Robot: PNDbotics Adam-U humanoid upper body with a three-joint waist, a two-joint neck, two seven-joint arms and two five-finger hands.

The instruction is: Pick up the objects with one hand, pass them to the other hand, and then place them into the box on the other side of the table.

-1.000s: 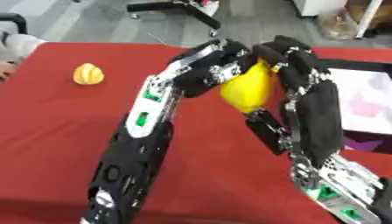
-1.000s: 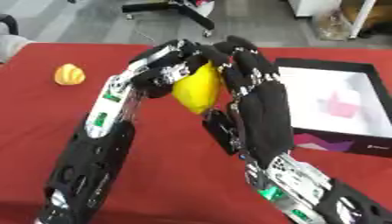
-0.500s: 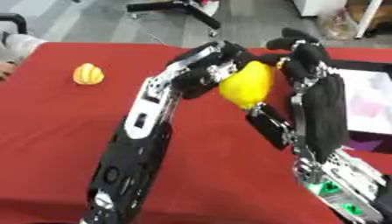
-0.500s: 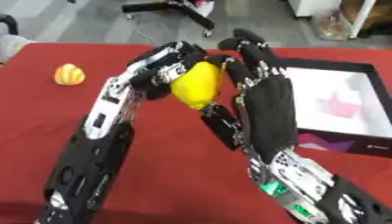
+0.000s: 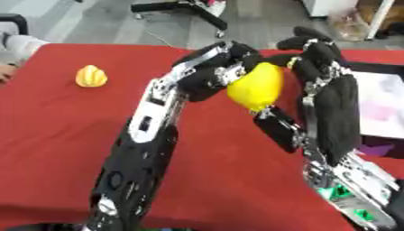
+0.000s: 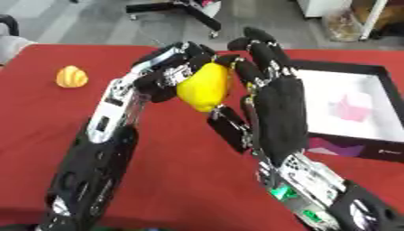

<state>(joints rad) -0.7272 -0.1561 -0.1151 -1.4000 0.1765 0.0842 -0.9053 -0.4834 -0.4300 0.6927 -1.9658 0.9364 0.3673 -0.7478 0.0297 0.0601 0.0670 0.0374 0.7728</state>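
A yellow lemon-shaped fruit [image 5: 255,85] is held up above the red table [image 5: 71,135], mid-view. My left hand [image 5: 211,72] reaches in from the left with its fingers curled round the fruit's left side. My right hand [image 6: 280,101] stands upright against the fruit's right side, fingers mostly straight with tips bent over its top and the thumb [image 5: 274,128] just under it. A small croissant lies on the table at the far left. The black box [image 6: 339,66] with a white inside sits at the right.
A pink object [image 6: 350,107] lies inside the box. A purple patch shows on the box's near wall [image 6: 328,146]. A black chair base [image 5: 177,6] stands on the floor beyond the table's far edge.
The yellow fruit and my left hand have stayed in place, while my right hand has shifted slightly up. The right hand's fingertips now bend over the fruit's top.
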